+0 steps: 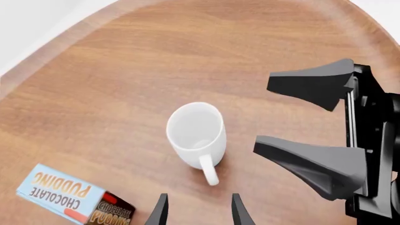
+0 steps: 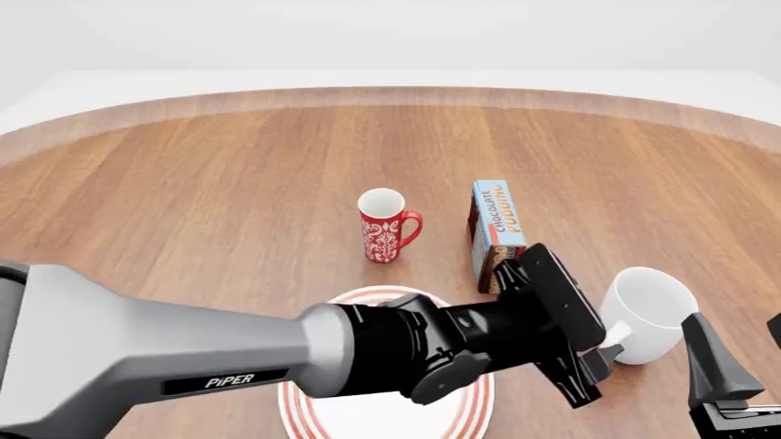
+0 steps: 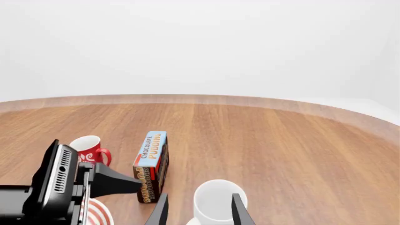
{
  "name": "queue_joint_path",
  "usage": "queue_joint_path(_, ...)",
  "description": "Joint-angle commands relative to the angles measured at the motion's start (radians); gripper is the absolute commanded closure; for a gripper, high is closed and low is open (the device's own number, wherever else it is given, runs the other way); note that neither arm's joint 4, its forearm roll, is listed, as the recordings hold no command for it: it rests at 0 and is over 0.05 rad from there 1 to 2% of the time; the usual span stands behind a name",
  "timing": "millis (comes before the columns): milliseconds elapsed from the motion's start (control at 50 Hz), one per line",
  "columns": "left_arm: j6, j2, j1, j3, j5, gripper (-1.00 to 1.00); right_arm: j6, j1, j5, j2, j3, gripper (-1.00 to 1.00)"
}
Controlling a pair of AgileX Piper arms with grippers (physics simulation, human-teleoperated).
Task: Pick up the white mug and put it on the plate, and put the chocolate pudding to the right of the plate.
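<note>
Reaching across over the plate (image 2: 470,413), the left gripper (image 2: 594,352), jaws apart, hangs beside the white mug (image 2: 648,314), which stands upright on the table (image 2: 219,183) right of the plate. The right gripper (image 3: 198,211) waits with jaws apart. Next likely comes closing on the handle. The chocolate pudding (image 2: 496,234) lies behind, untouched.

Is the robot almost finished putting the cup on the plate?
Not yet, nothing looks done. The white mug stands on the table, right of the plate, which holds nothing visible. Both open grippers, the left gripper and right gripper, are close to the mug without gripping it. The chocolate pudding lies beyond the plate, untouched.
</note>
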Motion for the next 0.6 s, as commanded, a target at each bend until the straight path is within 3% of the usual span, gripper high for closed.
queue_joint_path(20,-0.011,0.027,-0.006,-0.039,0.014,-1.0,0.001,0.0,0.0,0.0,0.0,-1.0)
queue_joint_path(600,-0.062,0.102,0.009,-0.122,0.009,-1.0,0.002,0.001,-0.001,0.0,0.001,-1.0)
